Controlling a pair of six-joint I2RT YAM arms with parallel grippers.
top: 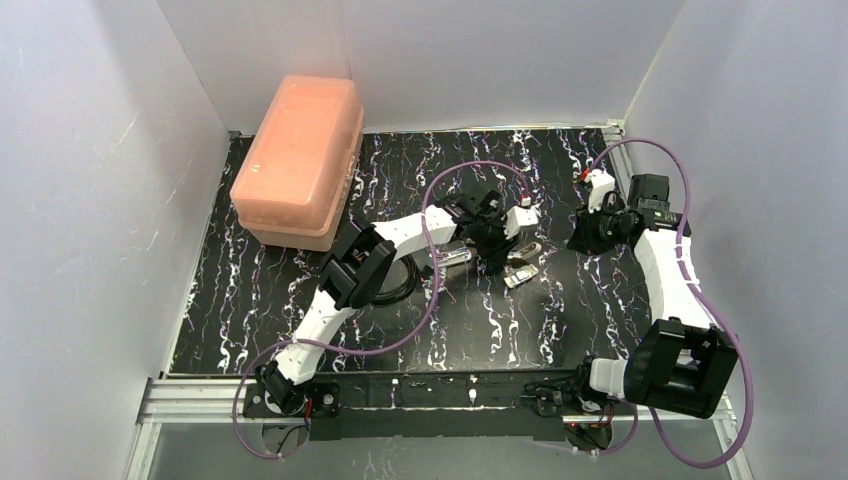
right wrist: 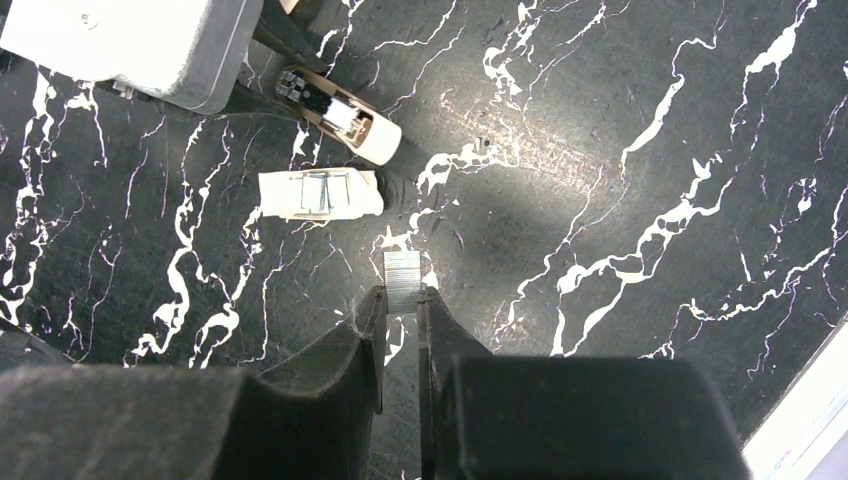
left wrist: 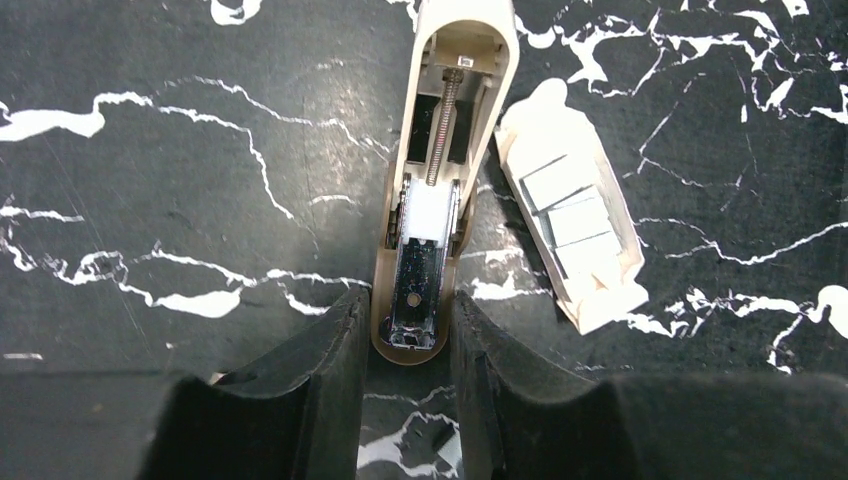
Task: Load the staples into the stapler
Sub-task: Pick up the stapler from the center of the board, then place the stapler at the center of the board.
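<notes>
The left gripper (left wrist: pixel 410 310) is closed most of the way, its two fingers pressed against either side of the stapler (left wrist: pixel 418 280) at its near end. The stapler lies flat on the table (left wrist: pixel 150 150), opened out, with its channel (left wrist: pixel 415 290) facing up and a spring (left wrist: pixel 445 125) showing farther along. Just beside it, at a slight angle, lies a tray (left wrist: pixel 605 300) with several blocks of staples left in it. The right gripper (right wrist: pixel 402 300) is nearly closed on a short strip of staples (right wrist: pixel 402 272), pinching it by its near end so that most of the strip sticks out past the fingertips. It hangs over bare table, a little apart from the tray and farther from the stapler. From here the strip has to be carried over and laid into the channel, and that looks like the risky part. The channel is narrow, so a strip that arrives tilted or off line would probably catch on a wall or ride up over it. The pinch is also at one end only, so any knock could twist the strip in the fingers or snap it. The left fingers crowd the near end of the stapler, so the right gripper might bump them on the way in. Held only at that end, the stapler could swing if pushed.
</notes>
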